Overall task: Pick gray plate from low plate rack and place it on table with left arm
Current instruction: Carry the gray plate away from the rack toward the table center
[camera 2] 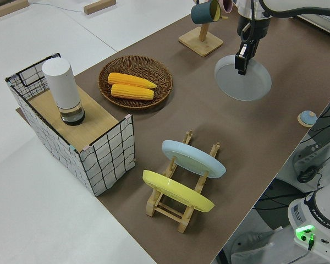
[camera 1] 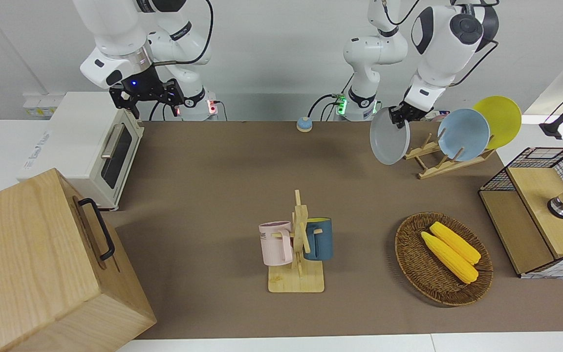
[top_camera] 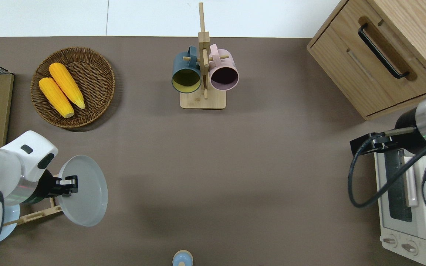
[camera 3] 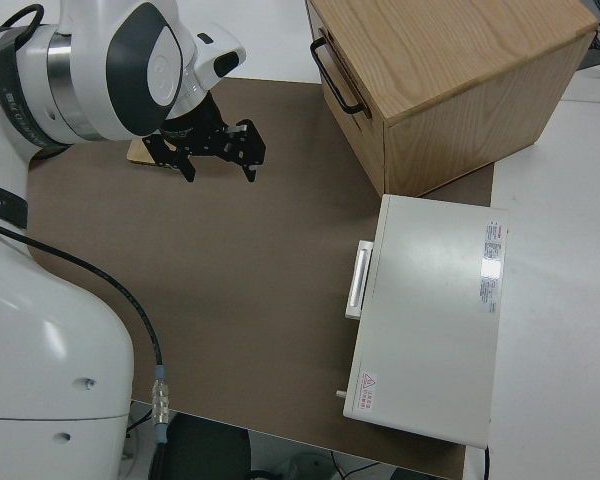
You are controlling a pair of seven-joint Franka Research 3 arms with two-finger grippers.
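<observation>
My left gripper (camera 1: 400, 117) is shut on the rim of the gray plate (camera 1: 388, 137) and holds it tilted in the air. In the overhead view the gray plate (top_camera: 83, 190) hangs over the table (top_camera: 213, 166), just off the low plate rack (top_camera: 35, 216) on the side toward the right arm's end. The left side view shows the left gripper (camera 2: 243, 59) pinching the plate (camera 2: 245, 82) at its edge. The low plate rack (camera 1: 438, 164) still carries a light-blue plate (camera 1: 463, 134) and a yellow plate (camera 1: 499, 120). My right gripper (camera 3: 220, 160) is parked and open.
A wicker basket (camera 1: 411, 259) with two corn cobs lies farther from the robots than the rack. A mug tree (camera 1: 298, 244) with a pink and a blue mug stands mid-table. A toaster oven (camera 1: 96, 146), a wooden cabinet (camera 1: 42, 264), a wire-sided shelf (camera 1: 535, 215) and a small blue bell (camera 1: 304, 124) stand around.
</observation>
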